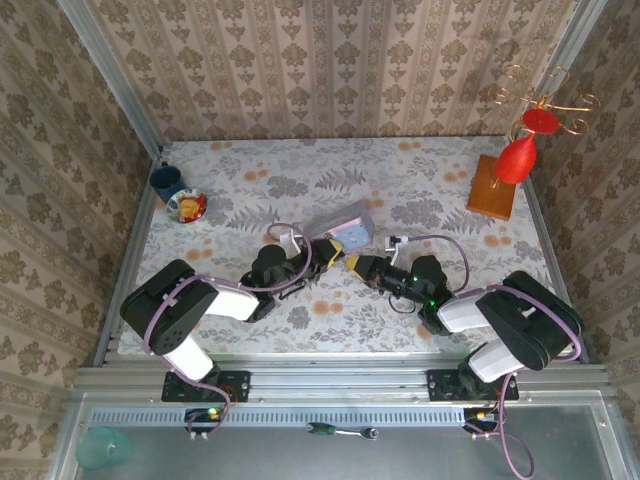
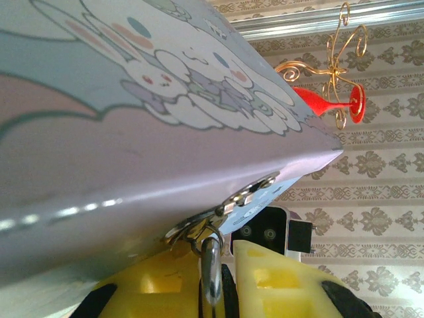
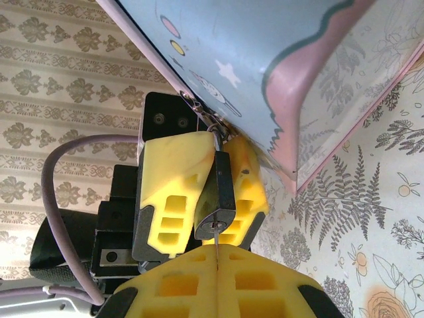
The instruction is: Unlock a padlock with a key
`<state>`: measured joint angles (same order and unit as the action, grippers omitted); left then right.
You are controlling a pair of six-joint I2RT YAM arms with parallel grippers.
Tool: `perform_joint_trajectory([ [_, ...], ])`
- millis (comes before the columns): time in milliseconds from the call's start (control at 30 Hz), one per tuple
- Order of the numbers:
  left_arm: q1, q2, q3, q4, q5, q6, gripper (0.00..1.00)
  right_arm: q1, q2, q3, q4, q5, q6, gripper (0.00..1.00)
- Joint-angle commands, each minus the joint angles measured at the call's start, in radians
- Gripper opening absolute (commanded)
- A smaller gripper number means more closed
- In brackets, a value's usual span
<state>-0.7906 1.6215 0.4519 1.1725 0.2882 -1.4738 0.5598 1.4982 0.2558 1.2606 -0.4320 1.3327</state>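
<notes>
The small dark padlock point(image 3: 217, 192) hangs by its thin shackle point(image 2: 211, 265) from the hasp point(image 2: 255, 193) of a pastel cartoon tin point(image 1: 345, 225). My left gripper point(image 2: 218, 260) is shut on the padlock, one yellow finger point(image 3: 173, 189) on each side of its body. The keyhole faces my right gripper point(image 3: 217, 252). That gripper is shut on the key, whose thin blade point(image 3: 216, 240) runs from between its pads into the keyhole. In the top view the two grippers, left point(image 1: 328, 250) and right point(image 1: 356, 265), meet tip to tip in front of the tin.
A blue cup point(image 1: 166, 180) and a small plate of food point(image 1: 187, 206) sit at the far left. A wooden base point(image 1: 492, 188) with a red glass point(image 1: 518, 158) on a gold wire rack stands at the far right.
</notes>
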Motion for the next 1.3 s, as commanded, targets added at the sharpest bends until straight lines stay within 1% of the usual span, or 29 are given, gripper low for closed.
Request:
perform_joint_trajectory([
  [0,-0.024,-0.035,0.030,0.108,0.043,0.015,0.00,-0.008,0.013,0.034,0.039,0.020,0.015,0.00],
  [467,-0.070,-0.023,0.057,0.110,0.028,0.014,0.00,-0.012,0.019,0.026,0.040,0.075,0.045,0.00],
  [667,-0.085,-0.022,0.064,0.109,0.025,0.011,0.00,-0.035,0.030,0.023,0.045,0.078,0.066,0.00],
  [967,-0.100,-0.017,0.079,0.111,0.019,0.012,0.00,-0.039,0.060,0.038,0.048,0.095,0.116,0.00],
  [1267,-0.117,-0.005,0.091,0.114,-0.036,0.006,0.00,-0.026,0.068,0.022,0.046,0.124,0.117,0.00],
])
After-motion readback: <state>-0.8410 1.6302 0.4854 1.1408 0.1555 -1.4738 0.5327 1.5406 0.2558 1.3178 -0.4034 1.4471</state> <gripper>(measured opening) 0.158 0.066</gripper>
